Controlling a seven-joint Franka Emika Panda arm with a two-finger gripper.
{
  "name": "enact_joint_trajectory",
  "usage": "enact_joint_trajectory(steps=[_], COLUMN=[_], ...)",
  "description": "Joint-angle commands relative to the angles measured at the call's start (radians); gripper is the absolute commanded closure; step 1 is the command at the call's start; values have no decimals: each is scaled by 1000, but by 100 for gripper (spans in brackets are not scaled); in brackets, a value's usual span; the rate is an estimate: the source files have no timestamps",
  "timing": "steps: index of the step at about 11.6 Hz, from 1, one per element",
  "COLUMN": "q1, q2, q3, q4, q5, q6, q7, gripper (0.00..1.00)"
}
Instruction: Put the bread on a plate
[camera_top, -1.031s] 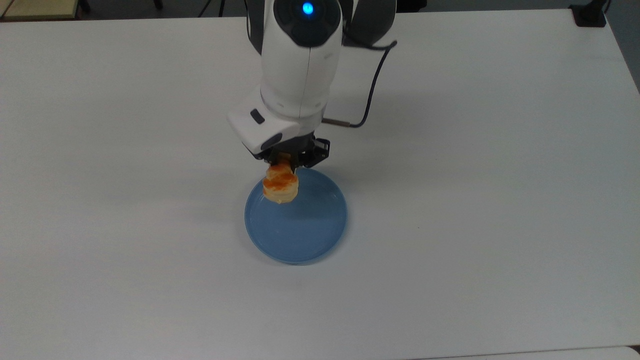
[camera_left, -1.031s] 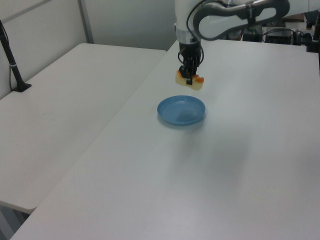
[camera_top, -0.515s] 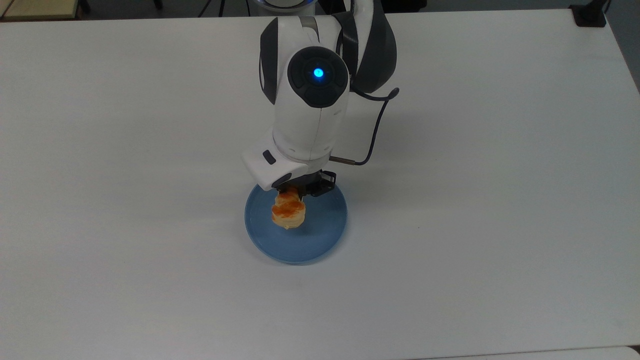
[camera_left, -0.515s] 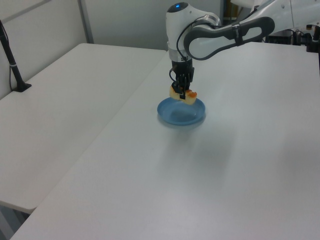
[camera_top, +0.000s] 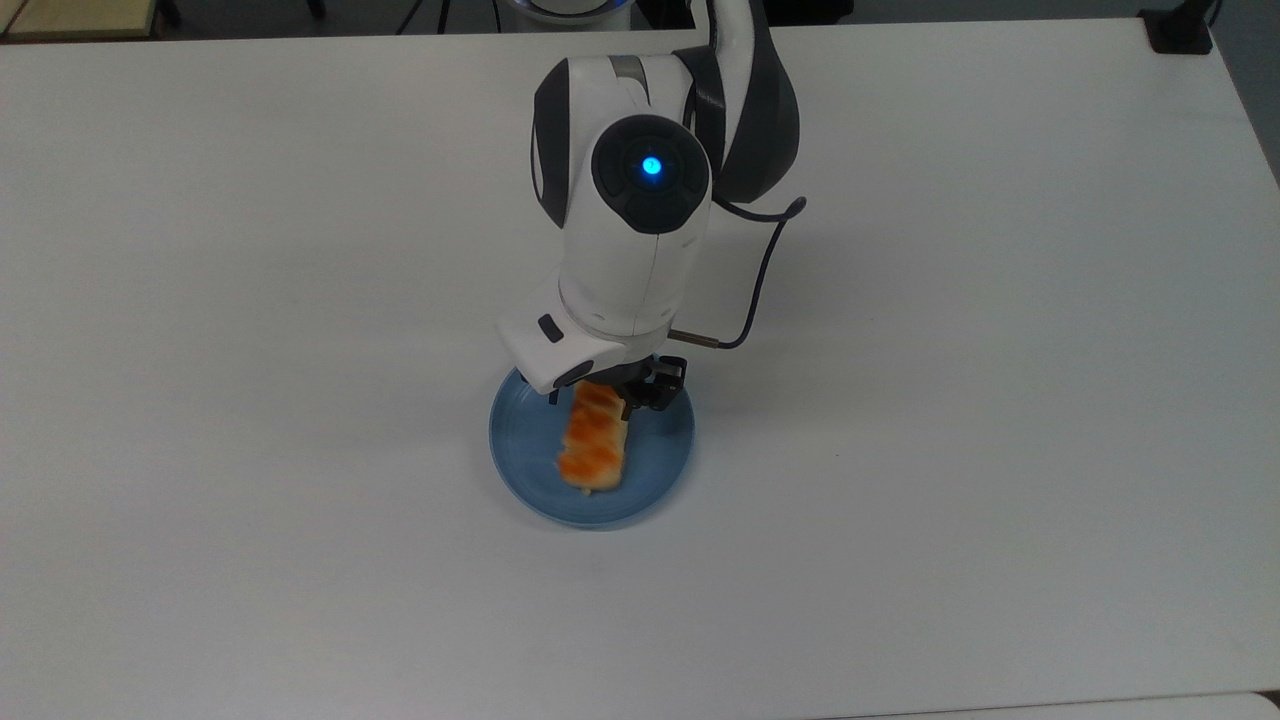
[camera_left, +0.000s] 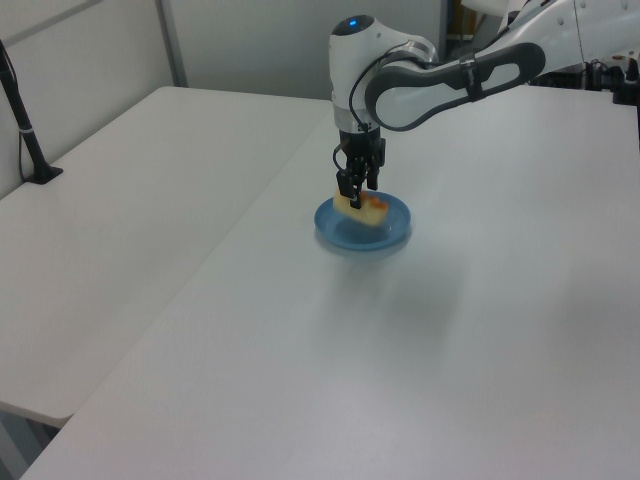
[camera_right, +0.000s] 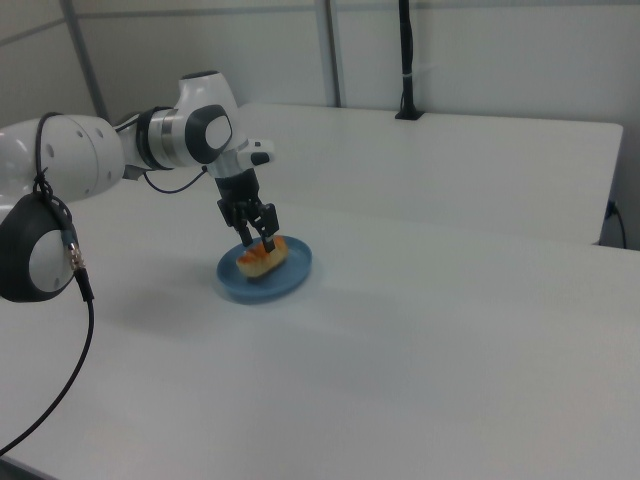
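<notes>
Oblong pale-yellow bread roll (camera_top: 594, 439) with orange-brown glazed bumps, coming down lengthwise inside the round shallow blue plate (camera_top: 523, 473), near its middle and not yet at rest there. The black two-finger claw (camera_left: 358, 187) stands directly above the roll's far end, fingers apart and released, judged so to let the roll settle. White tabletop (camera_top: 950, 400) bears the plate.

Top view overhead, left and right views oblique, sharing plate (camera_top: 520, 470)
</notes>
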Motion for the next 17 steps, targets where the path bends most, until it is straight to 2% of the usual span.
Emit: enact_joint_trajectory(steps=[1, 9, 11, 13, 14, 17], q1=[15, -30, -31, -37, -48, -47], q2=[8, -97, -214, -314, -353, -356], q3=[-1, 1, 2, 1, -1, -1], q4=[-18, -21, -75, -86, -86, -101], q5=[-42, -22, -1, -1, 1, -1], q6=[36, 4, -63, -190, -240, -248], q7=[52, 52, 45, 42, 18, 4], gripper=[28, 23, 15, 1, 0, 0])
